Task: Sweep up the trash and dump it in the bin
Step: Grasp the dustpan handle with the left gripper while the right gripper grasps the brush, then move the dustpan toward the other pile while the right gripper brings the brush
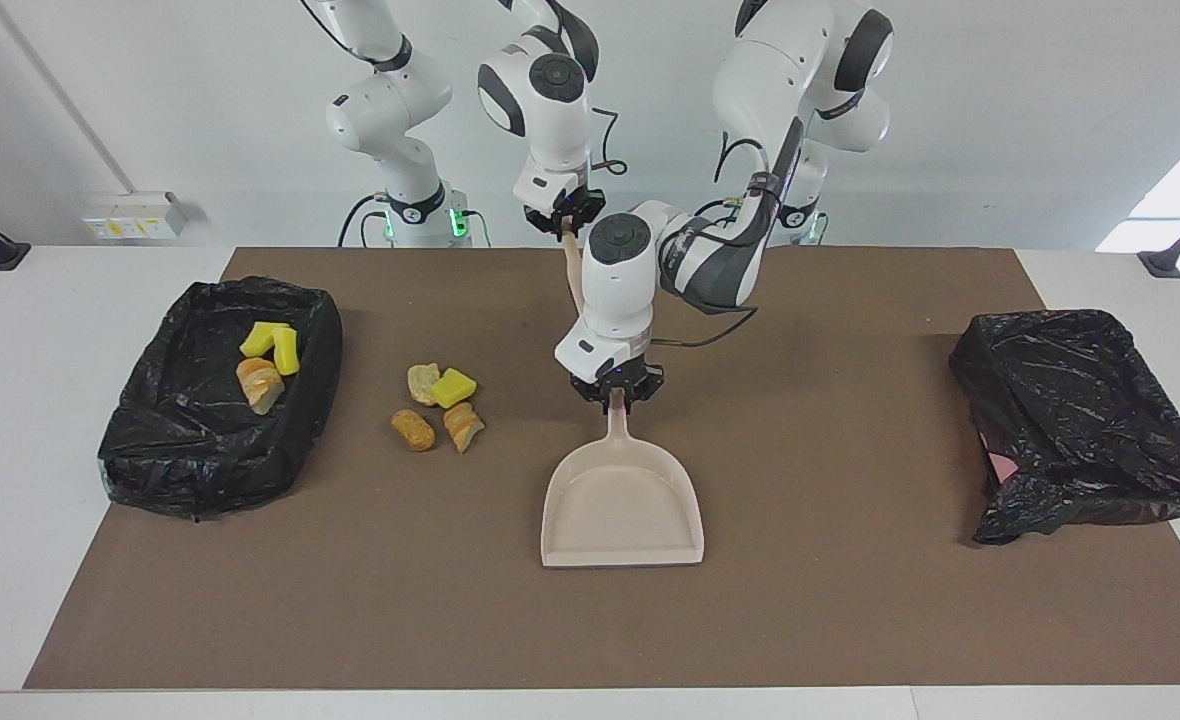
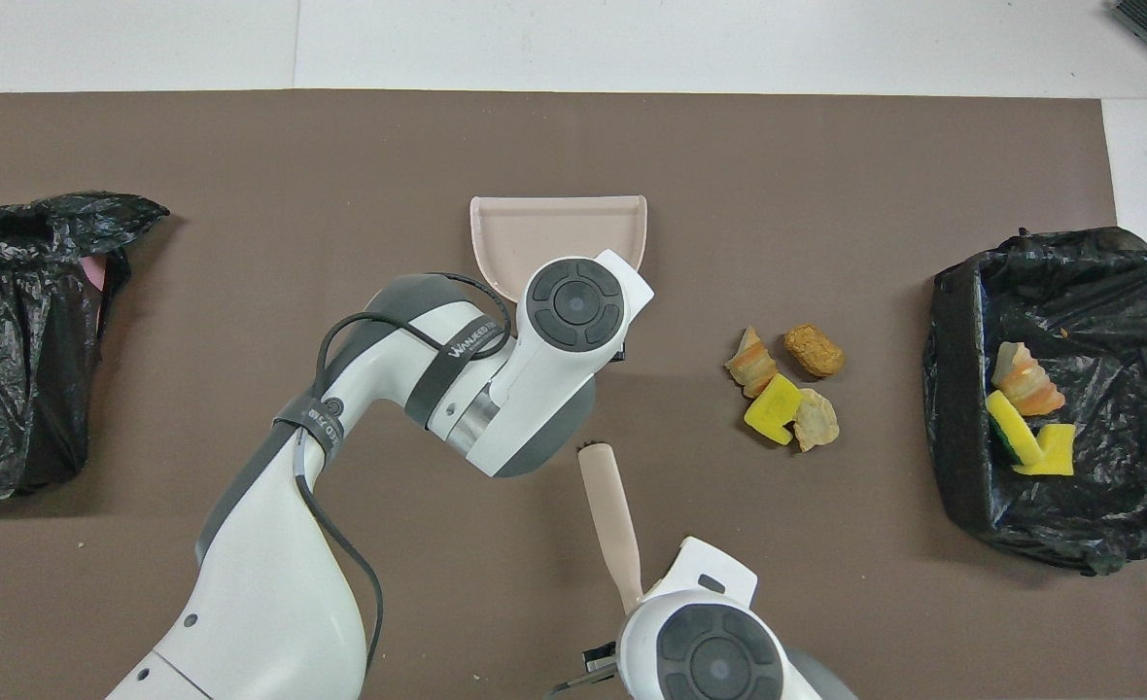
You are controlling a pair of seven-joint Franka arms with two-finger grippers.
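Observation:
A pile of trash [image 1: 440,405], a yellow spongy wedge with several tan bread-like slices and lumps, lies on the brown mat between the dustpan and the black-lined bin [image 1: 200,460]; it also shows in the overhead view [image 2: 782,384]. More trash [image 1: 270,360] lies in that bin. My left gripper [image 1: 617,398] is shut on the handle of the beige dustpan [image 1: 622,500], which rests flat on the mat with its mouth facing away from the robots. My right gripper [image 1: 567,222] is shut on a beige brush [image 2: 608,515], held over the mat near the robots' edge.
The bin with trash [image 2: 953,389] stands at the right arm's end of the table. A second black-lined bin [image 1: 1080,420] stands at the left arm's end. The brown mat [image 1: 850,600] covers most of the table.

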